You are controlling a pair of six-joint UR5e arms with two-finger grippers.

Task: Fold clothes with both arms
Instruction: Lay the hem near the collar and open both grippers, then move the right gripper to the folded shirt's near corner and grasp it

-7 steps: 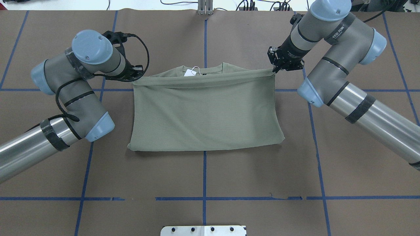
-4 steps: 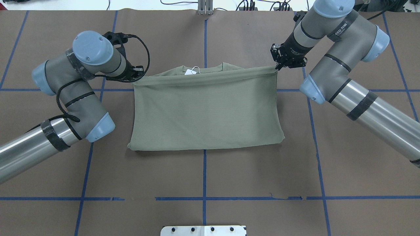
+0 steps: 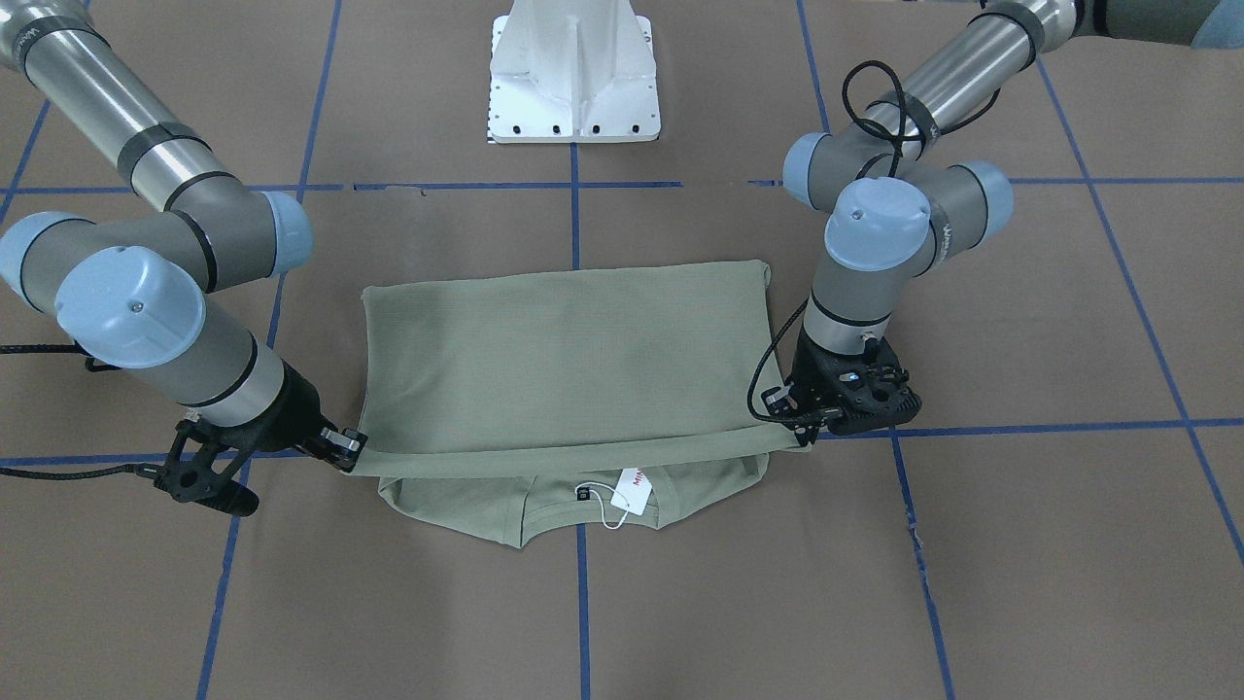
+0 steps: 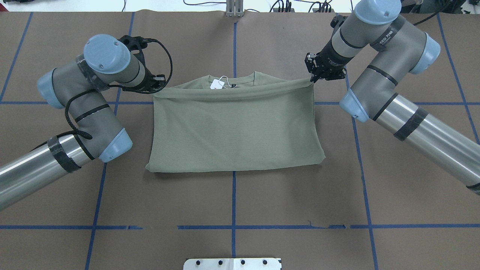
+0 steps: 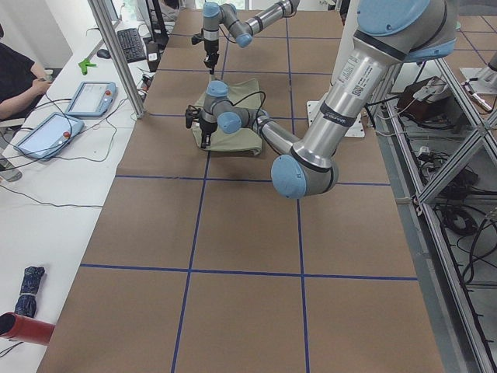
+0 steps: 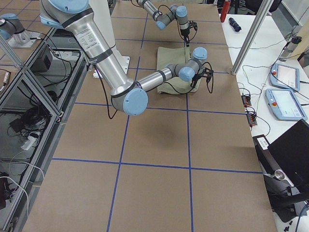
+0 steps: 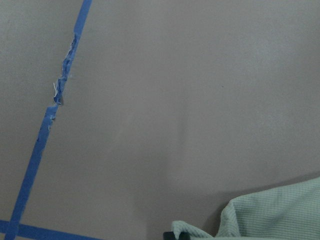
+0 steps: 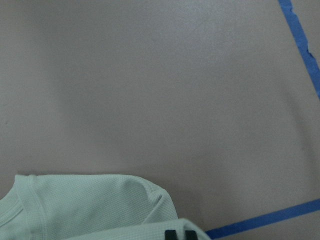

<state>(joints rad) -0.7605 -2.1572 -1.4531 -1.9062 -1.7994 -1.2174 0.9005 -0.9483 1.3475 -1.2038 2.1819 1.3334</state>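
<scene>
Currently holding the sage-green long-sleeved knit shirt (image 4: 232, 131) mid-fold on the brown paper-covered table (image 4: 285, 198). Lower body lying flat near table centre, hem drawn over toward the ribbed green collar (image 4: 240, 79) and stretched straight just short of the white hang tag (image 4: 215, 83).

Pinching one hem corner in the black two-finger right gripper (image 4: 314, 78), the other in the black two-finger left gripper (image 3: 807, 433), both closed on fabric (left fingertips mostly hidden under the wrist, so judging that pinch from the taut edge and the cloth at the bottom of its wrist view).

Failure modes from here, as estimates:
- Losing a corner: thin bite at the very edge, knit under tension; any further spread of the arms likely to pull it free.
- Landing skewed: uneven lowering or staggered release would leave the hem off-parallel to the collar.
- Burying the tag: carrying the hem further over would trap tag and string, leaving a lump, or snag the string on a finger.
- Dragging the bottom layer: more pull toward the collar could slide the whole stack across the paper.
- Re-lifting on retreat: knit clinging to the pads if pulled away before fully opening.
</scene>
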